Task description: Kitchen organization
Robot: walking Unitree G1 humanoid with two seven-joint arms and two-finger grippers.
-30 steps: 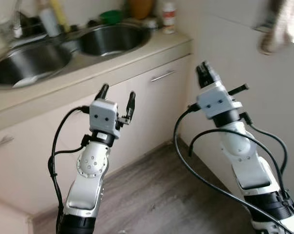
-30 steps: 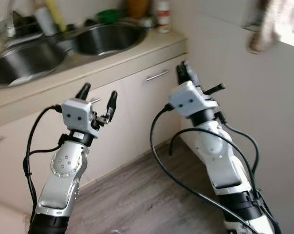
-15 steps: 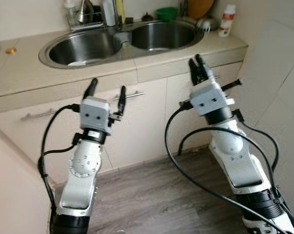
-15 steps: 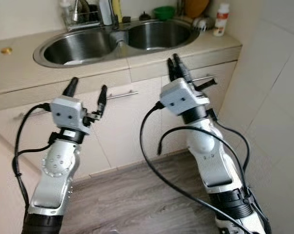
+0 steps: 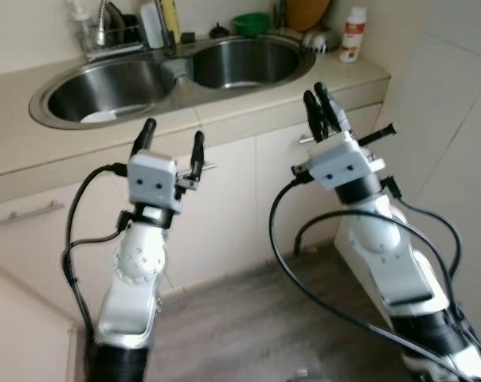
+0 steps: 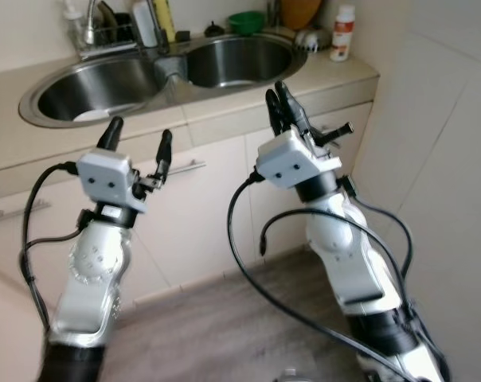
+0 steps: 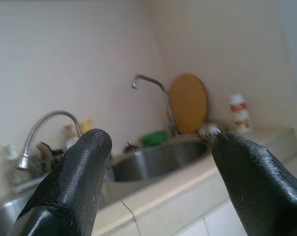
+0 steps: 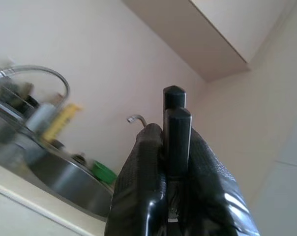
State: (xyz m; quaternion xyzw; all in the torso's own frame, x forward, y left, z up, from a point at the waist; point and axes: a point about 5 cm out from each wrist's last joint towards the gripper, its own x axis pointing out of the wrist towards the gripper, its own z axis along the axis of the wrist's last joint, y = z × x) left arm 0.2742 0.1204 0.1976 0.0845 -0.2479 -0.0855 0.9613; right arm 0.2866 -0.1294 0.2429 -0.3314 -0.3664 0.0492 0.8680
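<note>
Facing a beige kitchen counter [image 5: 33, 163], both silver arms are raised in front of the cabinet doors [image 5: 224, 215] below it. Up at counter height, the left gripper [image 5: 172, 142] has its two black fingers spread well apart with nothing between them, pointing up just before the counter's front edge. Its wrist view looks between those fingers [image 7: 74, 182] toward the sinks and a curved tap [image 7: 153, 96]. The right gripper [image 5: 320, 111] has its fingers pressed together and holds a slim black object (the right wrist view shows them closed on it); it stands just before the counter edge, below the right basin. A double stainless sink [image 5: 105, 91] is set into the counter, with something pale lying in the left basin [image 5: 97, 116] and the right basin [image 5: 240, 64] beside it. Behind the sinks sit a dish rack [image 5: 113, 36], a green bowl [image 5: 251, 22], a round wooden board [image 7: 188, 104] leaning on the wall, and a white bottle with a red label [image 5: 352, 36] near the counter's right end. A bar handle [image 5: 33, 212] shows on the left cabinet front. Wood-look flooring [image 5: 248, 334] lies below, and a pale wall [image 5: 455, 119] rises on the right.
</note>
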